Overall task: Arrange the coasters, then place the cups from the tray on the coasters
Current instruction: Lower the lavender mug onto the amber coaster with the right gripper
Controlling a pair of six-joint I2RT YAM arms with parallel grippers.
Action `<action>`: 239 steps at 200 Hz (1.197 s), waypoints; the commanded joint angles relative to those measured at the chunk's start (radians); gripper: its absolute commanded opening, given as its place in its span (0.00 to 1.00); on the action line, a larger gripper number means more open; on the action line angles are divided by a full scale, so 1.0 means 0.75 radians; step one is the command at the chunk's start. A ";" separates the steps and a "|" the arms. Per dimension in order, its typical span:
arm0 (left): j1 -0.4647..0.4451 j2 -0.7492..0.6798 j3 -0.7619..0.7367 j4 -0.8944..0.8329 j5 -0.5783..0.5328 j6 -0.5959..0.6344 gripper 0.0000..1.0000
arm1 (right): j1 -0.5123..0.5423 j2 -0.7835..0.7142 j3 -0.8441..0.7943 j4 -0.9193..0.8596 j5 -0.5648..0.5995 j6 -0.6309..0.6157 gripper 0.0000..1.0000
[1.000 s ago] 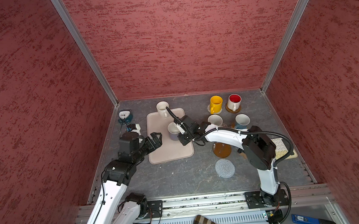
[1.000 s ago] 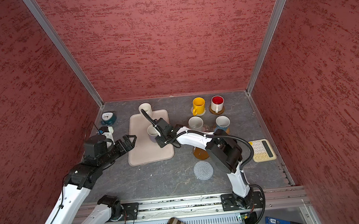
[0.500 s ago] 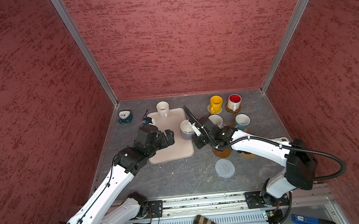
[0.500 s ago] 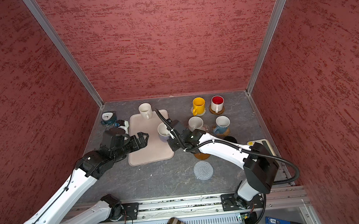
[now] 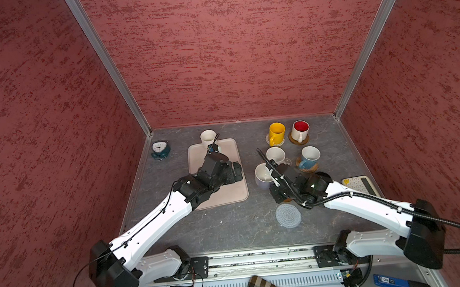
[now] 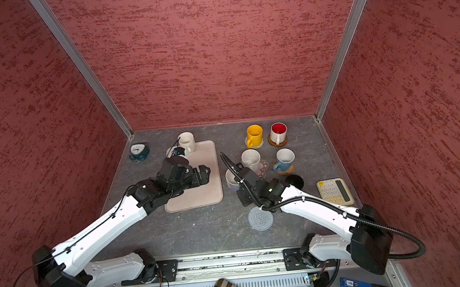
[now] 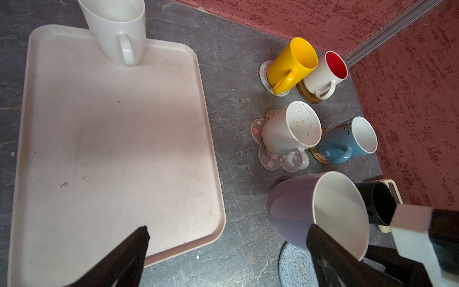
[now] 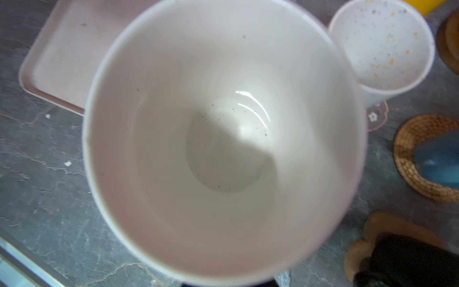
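One lavender mug [image 7: 291,211], glossy white inside

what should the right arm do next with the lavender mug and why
Probably carry the lavender mug toward the front and lower it onto the amber coaster: it is already off the tray, and that coaster lies bare close by.

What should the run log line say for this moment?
left gripper: open, above tray | right gripper: shut on lavender mug, held beside tray | white mug: on tray | grey coaster: bare
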 commanded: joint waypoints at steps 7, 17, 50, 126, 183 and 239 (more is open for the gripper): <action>-0.009 0.035 0.023 0.063 -0.003 -0.020 1.00 | 0.001 -0.077 -0.058 0.014 0.149 0.086 0.00; -0.009 0.046 0.020 0.065 0.001 -0.017 1.00 | -0.002 -0.085 -0.077 0.007 0.166 0.113 0.00; -0.008 0.067 0.014 0.074 0.001 -0.018 1.00 | -0.047 -0.096 -0.130 0.021 0.160 0.208 0.00; 0.000 0.079 -0.012 0.092 0.001 -0.014 1.00 | -0.145 -0.098 -0.222 0.139 0.099 0.237 0.00; 0.007 0.067 -0.021 0.084 -0.001 -0.014 1.00 | -0.157 -0.051 -0.242 0.173 0.071 0.216 0.00; 0.009 0.063 -0.035 0.092 0.007 -0.025 1.00 | -0.168 -0.049 -0.291 0.172 0.127 0.247 0.00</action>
